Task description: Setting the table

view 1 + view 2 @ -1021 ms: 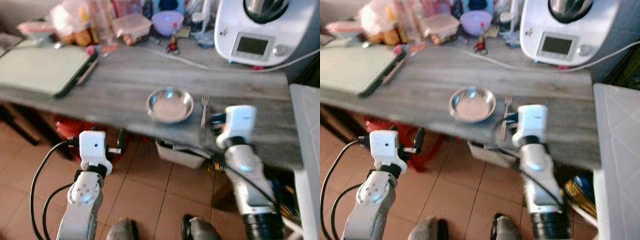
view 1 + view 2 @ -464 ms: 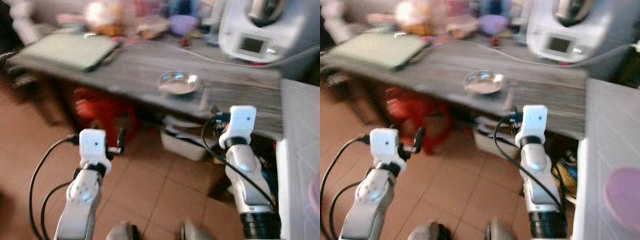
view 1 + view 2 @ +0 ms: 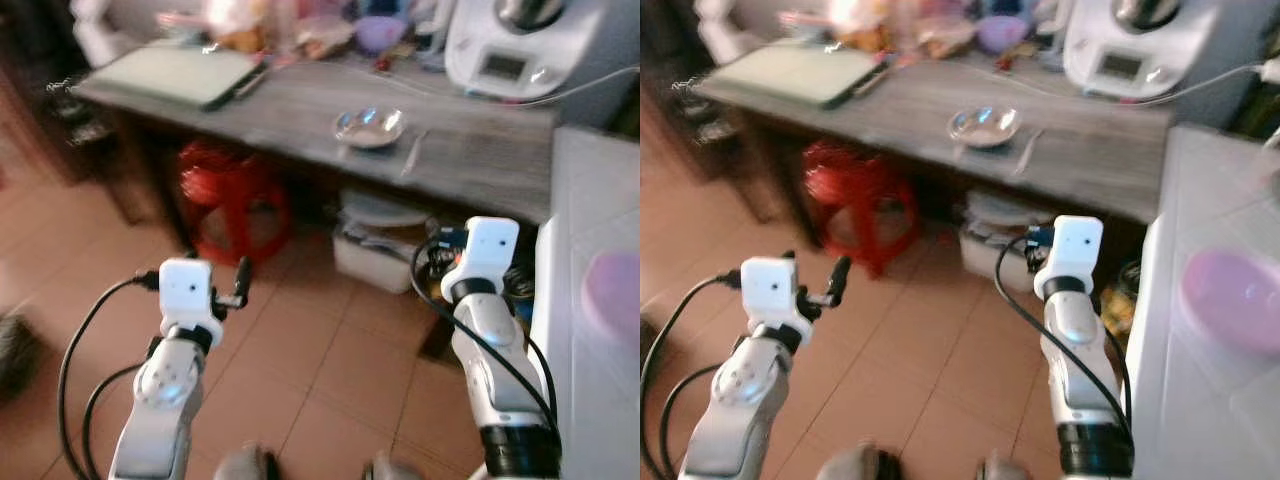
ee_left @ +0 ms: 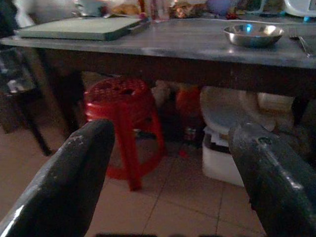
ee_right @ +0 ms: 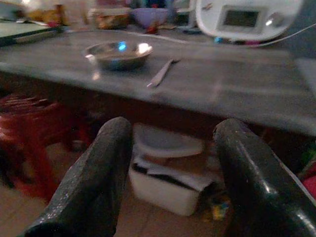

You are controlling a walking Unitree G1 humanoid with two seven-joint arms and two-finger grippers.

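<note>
A steel bowl [image 3: 368, 127] stands on the grey wooden table [image 3: 480, 160], near its front edge. A fork [image 3: 412, 155] lies just to the right of the bowl. Both also show in the right wrist view, bowl [image 5: 118, 53] and fork [image 5: 162, 73], well ahead of the fingers. My left gripper [image 4: 168, 163] is open and holds nothing, about level with the table top and short of the table. My right gripper [image 5: 170, 148] is open too, held just above table height and facing the bowl and fork from a distance.
A red plastic stool [image 3: 235, 195] and a white bin [image 3: 375, 250] sit under the table. A green board [image 3: 180, 72], a white kitchen machine [image 3: 520, 45] with its cable and some clutter are at the back. A white counter [image 3: 1200, 400] with a purple plate [image 3: 1235, 295] is at my right.
The whole view has pulled back and the table now lies farther away, so the camera has moved. Bowl and fork stay in place. Both arms hold the same pose.
</note>
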